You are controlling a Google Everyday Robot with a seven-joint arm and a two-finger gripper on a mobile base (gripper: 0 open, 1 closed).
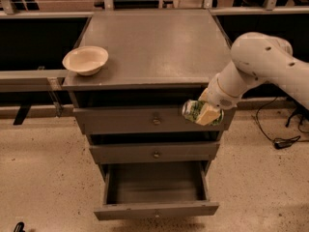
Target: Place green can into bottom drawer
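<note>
Roughly halfway, I would judge. My claw (206, 114) is clamped on the small green drink can with the white mottling and silver ends (194, 111), which lies tipped on its side in my grip, touching nothing else. Taking the deep grey metal bottom drawer (155, 210) as my mark: the can hangs well above it and towards its right end, level with the shallow topmost drawer front (140, 122). The middle drawer (154, 153), shut, sits between the can and the bottom drawer.

What is done, as things lie: the can is off the grey tabletop (154, 37) and in the air, and the bottom drawer stands pulled out with its dark inside showing and nothing in it that I can make out.

What is left: bring the can down past the two shut drawer fronts, carry it over the bottom drawer's open cavity, and let go inside. The beige round bowl (85, 60) rests on the tabletop far above the bottom drawer and to its left, well apart from my path.
</note>
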